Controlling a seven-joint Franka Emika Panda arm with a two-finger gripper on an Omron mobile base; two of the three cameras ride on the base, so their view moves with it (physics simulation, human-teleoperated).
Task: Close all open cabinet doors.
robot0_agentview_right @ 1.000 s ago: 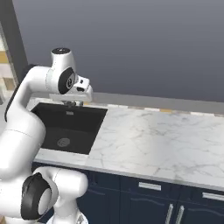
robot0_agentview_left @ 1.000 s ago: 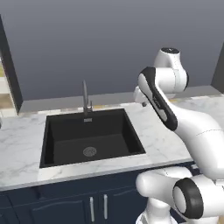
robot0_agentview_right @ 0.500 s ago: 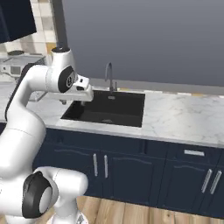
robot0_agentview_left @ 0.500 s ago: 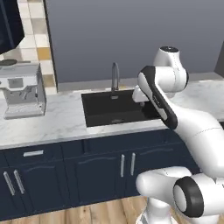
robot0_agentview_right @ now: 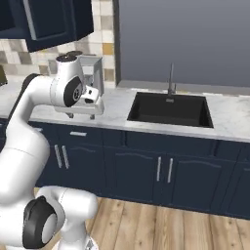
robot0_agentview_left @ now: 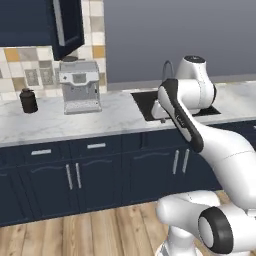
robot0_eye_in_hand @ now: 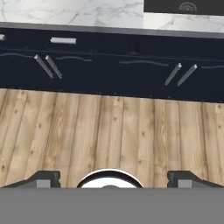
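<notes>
A navy wall-cabinet door [robot0_agentview_left: 69, 24] with a long silver bar handle [robot0_agentview_left: 59, 22] stands swung open above the counter at the upper left; the right base view has the same door [robot0_agentview_right: 56, 19] at its top left. My gripper [robot0_agentview_right: 81, 116] hangs in front of the counter, well below that door, and points down at the floor. In the hand view its fingertips [robot0_eye_in_hand: 43, 177] stand far apart, so my gripper [robot0_eye_in_hand: 114, 179] is open with nothing between its fingers. Below the counter, the navy base cabinet doors [robot0_eye_in_hand: 144, 72] look shut.
A grey coffee machine [robot0_agentview_left: 80, 87] and a dark jar [robot0_agentview_left: 28, 100] stand on the marble counter [robot0_agentview_left: 115, 117] below the open door. A black sink [robot0_agentview_right: 168, 110] with a faucet [robot0_agentview_right: 171, 78] lies to the right. Wooden floor [robot0_eye_in_hand: 113, 131] stretches in front of the cabinets.
The base has backed away and shifted left, so the sink slid right and the coffee machine and open wall door came into view. The gripper's jaws are spread wide.
</notes>
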